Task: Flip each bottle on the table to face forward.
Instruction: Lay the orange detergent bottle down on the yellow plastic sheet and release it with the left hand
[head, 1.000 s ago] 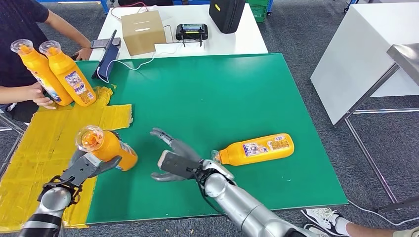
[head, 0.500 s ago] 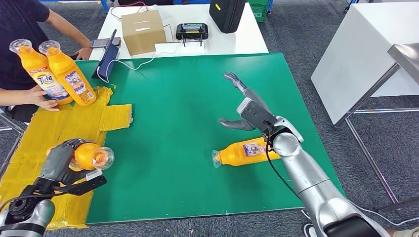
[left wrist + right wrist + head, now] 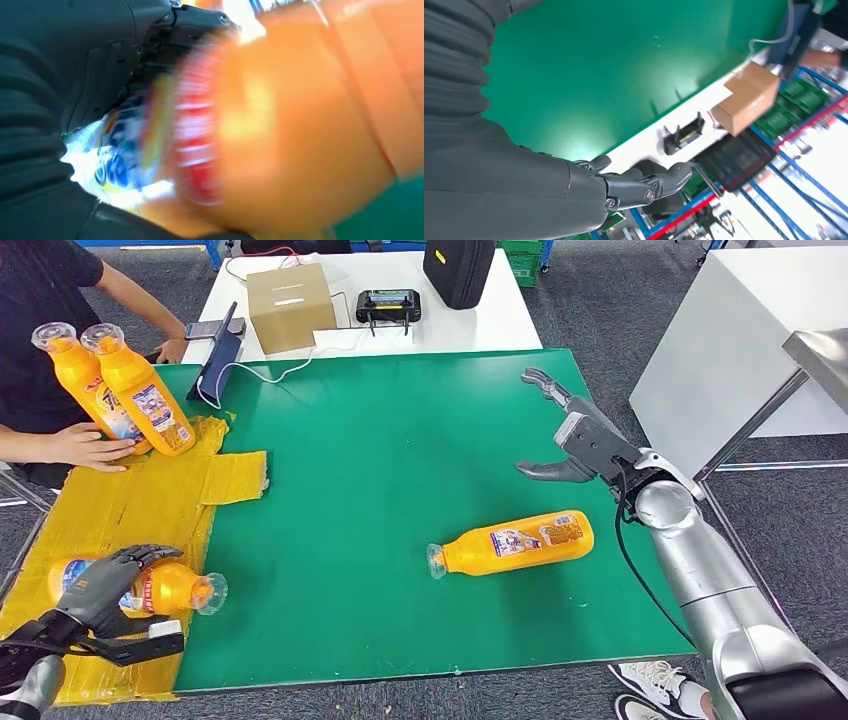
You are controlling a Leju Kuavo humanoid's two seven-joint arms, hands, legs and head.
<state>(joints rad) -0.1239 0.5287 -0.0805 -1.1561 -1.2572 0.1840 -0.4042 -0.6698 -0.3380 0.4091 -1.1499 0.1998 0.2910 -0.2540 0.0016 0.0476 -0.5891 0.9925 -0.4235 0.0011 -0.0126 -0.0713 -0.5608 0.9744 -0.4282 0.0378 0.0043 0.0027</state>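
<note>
Left hand [image 3: 105, 585]: fingers curled over an orange bottle [image 3: 150, 588] lying on its side on the yellow taped patch [image 3: 100, 510] at the near left corner of the counter [image 3: 400, 440]. Its clear cap points toward the green mat, and its printed label faces partly upward beneath the fingers. In the left wrist view the same bottle [image 3: 280, 130] is blurred and close against the hand [image 3: 75, 100]; contents cannot be judged there.

Right hand [image 3: 575, 445]: raised above the far right part of the green mat, fingers spread apart, nothing held. The right wrist view confirms the hand [image 3: 614, 187] is bare of any load.

Second orange bottle [image 3: 512, 543]: lying on its side on the green mat, well apart from both hands, cap toward the left, label showing upward.

Two more orange bottles [image 3: 115, 390]: upright but tilted at the far left edge, touching one another, steadied by a person's hand [image 3: 85, 445]. Labels face the camera.

On the white counter beyond: a closed cardboard box [image 3: 288, 302], a black case [image 3: 458, 270], and a small black device [image 3: 388, 304].
</note>
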